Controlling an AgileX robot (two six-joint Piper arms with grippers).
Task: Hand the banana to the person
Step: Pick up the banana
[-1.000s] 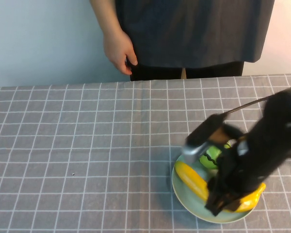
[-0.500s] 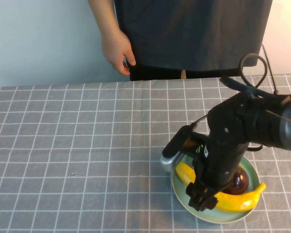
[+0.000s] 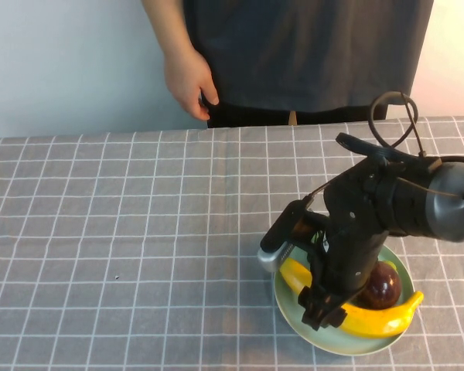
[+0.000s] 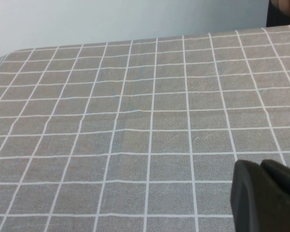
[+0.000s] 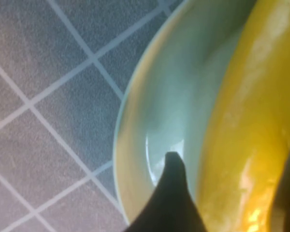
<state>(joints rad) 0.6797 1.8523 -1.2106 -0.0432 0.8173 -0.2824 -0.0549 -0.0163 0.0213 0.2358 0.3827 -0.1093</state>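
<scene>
**Right pincer straddling the banana on the plate**

Your right pincer point(image 3: 323, 309) is down in the pale green plate point(image 3: 294, 318), fingers apart, one dark fingertip point(image 5: 171, 193) on the plate side of the banana point(image 3: 371, 319) and the other just showing past it. Centre on the fruit's thick middle, sink a touch lower, then squeeze gently; that skin looks slick. The maroon fruit point(image 3: 380, 284) sits just behind, so lift straight up. The person point(image 3: 309, 54) waits across the desk point(image 3: 124, 232). Only the right wrist view reveals the straddle. The left pincer point(image 4: 266, 195) hangs over bare cloth; I can't tell its state.
</scene>
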